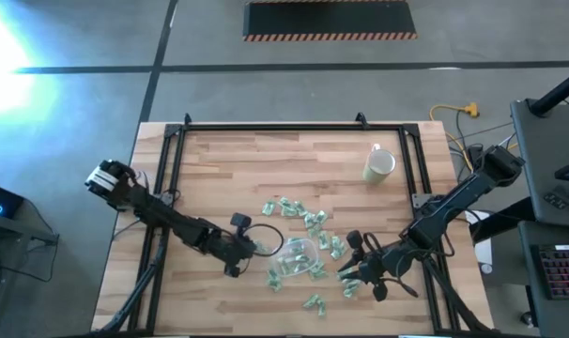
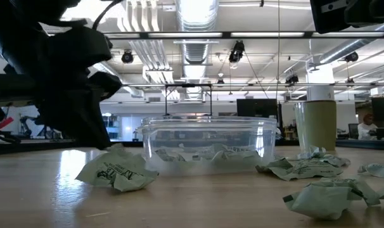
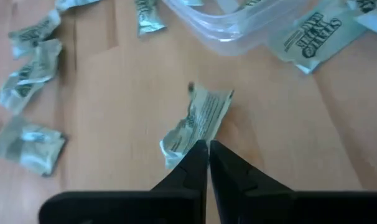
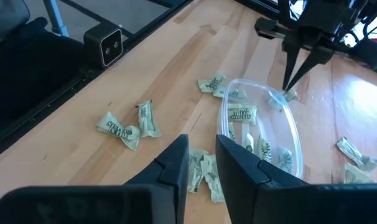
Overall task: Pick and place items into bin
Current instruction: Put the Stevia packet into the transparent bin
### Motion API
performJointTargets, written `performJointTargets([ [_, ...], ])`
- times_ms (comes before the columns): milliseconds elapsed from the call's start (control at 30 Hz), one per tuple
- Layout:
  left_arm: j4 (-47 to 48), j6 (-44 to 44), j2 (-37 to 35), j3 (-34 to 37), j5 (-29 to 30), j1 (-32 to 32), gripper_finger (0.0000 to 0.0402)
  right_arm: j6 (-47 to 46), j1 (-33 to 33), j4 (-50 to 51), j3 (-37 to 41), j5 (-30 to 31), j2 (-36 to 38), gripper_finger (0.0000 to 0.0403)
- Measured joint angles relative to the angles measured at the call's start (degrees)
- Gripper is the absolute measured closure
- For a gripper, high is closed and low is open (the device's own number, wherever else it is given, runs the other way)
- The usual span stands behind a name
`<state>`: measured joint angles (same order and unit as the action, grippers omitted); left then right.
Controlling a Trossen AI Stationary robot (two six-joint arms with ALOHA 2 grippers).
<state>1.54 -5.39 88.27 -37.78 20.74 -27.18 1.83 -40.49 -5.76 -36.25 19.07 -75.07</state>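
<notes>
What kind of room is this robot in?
Probably a big lab or workshop. The low view shows bare ceiling ducts and rows of monitors behind the table. From above you see a concrete floor with a striped hazard mat.

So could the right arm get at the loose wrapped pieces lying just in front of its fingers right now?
Probably yes. The right gripper hangs well above the table with its fingers parted, and the wrapped pieces lie on bare table between it and the bin, nothing covering them. The left gripper sits across the bin.
</notes>
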Motion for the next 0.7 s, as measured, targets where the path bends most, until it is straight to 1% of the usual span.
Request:
performJointTargets([
  [300,-0.1,0.1,-2.0,0.0,0.9,-1.0,0.0401,-0.2,0.0,0.0,0.0,0.0,0.0,0.0331],
  [467,-2.1,1.4,-1.8,0.8,5.1,-0.5,0.0399,0.0,0.0,0.0,0.0,0.0,0.0,0.0334],
  [567,-3.8,1.7,-1.4,1.3,4.8,0.5,0.0378,-0.2,0.0,0.0,0.0,0.0,0.0,0.033],
  [700,-5.6,1.2,-1.1,1.6,0.6,2.7,0.0327,-0.2,0.0,0.0,0.0,0.0,0.0,0.0325],
])
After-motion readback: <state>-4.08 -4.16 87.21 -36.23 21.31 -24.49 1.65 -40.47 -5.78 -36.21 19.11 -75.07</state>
